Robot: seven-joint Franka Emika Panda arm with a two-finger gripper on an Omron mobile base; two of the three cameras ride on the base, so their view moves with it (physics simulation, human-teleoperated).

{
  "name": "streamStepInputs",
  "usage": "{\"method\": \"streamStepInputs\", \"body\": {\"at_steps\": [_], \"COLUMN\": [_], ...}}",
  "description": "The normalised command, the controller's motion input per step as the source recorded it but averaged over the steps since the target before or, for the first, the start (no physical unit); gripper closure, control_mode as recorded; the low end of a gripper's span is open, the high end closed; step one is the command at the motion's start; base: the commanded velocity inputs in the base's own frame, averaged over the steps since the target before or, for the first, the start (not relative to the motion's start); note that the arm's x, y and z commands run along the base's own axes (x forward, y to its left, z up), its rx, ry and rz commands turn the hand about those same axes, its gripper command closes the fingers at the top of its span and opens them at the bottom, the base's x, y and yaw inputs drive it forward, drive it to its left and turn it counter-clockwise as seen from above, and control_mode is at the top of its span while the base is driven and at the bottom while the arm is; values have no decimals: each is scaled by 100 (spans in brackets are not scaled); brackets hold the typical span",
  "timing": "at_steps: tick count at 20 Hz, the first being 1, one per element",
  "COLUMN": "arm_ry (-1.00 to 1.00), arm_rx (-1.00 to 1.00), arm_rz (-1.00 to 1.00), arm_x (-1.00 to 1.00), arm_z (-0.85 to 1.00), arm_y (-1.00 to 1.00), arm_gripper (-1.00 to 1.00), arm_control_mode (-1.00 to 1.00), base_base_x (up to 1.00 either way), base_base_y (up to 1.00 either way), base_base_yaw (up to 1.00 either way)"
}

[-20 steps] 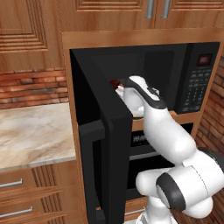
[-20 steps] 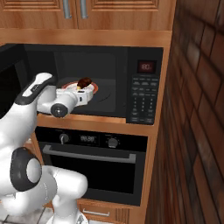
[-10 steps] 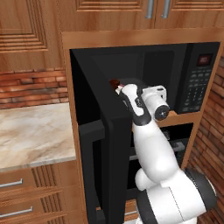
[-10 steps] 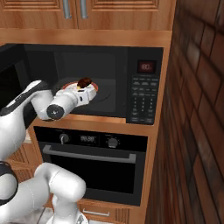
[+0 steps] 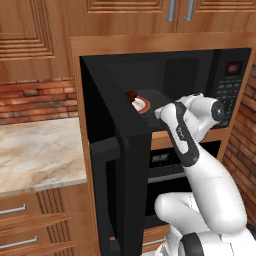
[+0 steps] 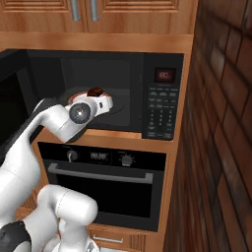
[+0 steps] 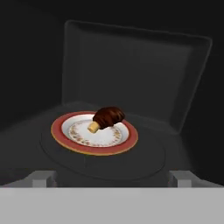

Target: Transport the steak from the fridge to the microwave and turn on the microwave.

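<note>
— Looking into the black built-in microwave [image 6: 123, 93], what sits inside?

— On the round dark turntable [image 7: 144, 159] of the microwave lies a white plate with a red and gold rim [image 7: 94, 133], and on the plate's far side rests the small dark reddish-brown steak with a tan bone end [image 7: 107, 117]. The bone end points toward the plate's middle.

— And the gripper?

— The two-finger gripper [image 7: 111, 179] hangs at the microwave's mouth, its jaws spread wide with nothing between them; the pale fingertips [image 7: 41, 178] stand apart at either side, well short of the plate. From the left base view the white arm [image 5: 187, 135] bends in front of the microwave's opening.

— How does the microwave's door stand?

— The wide black door [image 5: 122, 165] is swung fully out to the left of the cavity. Right of the cavity is the button panel [image 6: 161, 110] with a small red display [image 6: 165, 75] above it.

— What surrounds the microwave?

— Directly below it, a black oven with knobs and a long bar handle [image 6: 101, 172]; above it, wooden cabinets [image 6: 98, 15]; to its left, a marble surface [image 5: 37, 152] against a brick wall [image 5: 37, 100].
</note>
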Motion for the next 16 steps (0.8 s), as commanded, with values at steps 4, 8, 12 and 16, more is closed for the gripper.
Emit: {"method": "streamStepInputs", "body": {"at_steps": [4, 8, 12, 16], "arm_ry": [28, 9, -9, -34], "arm_rx": [-2, 0, 0, -7], "arm_rz": [34, 13, 0, -1], "arm_x": [-94, -100, -100, -100], "arm_z": [19, 29, 8, 0], "arm_y": [32, 6, 0, 0], "arm_gripper": [-100, -100, -100, -100], "arm_control_mode": [-100, -100, -100, -100], "base_base_x": [0, 0, 0, 0], "base_base_y": [0, 0, 0, 0], "base_base_yaw": [0, 0, 0, 0]}}
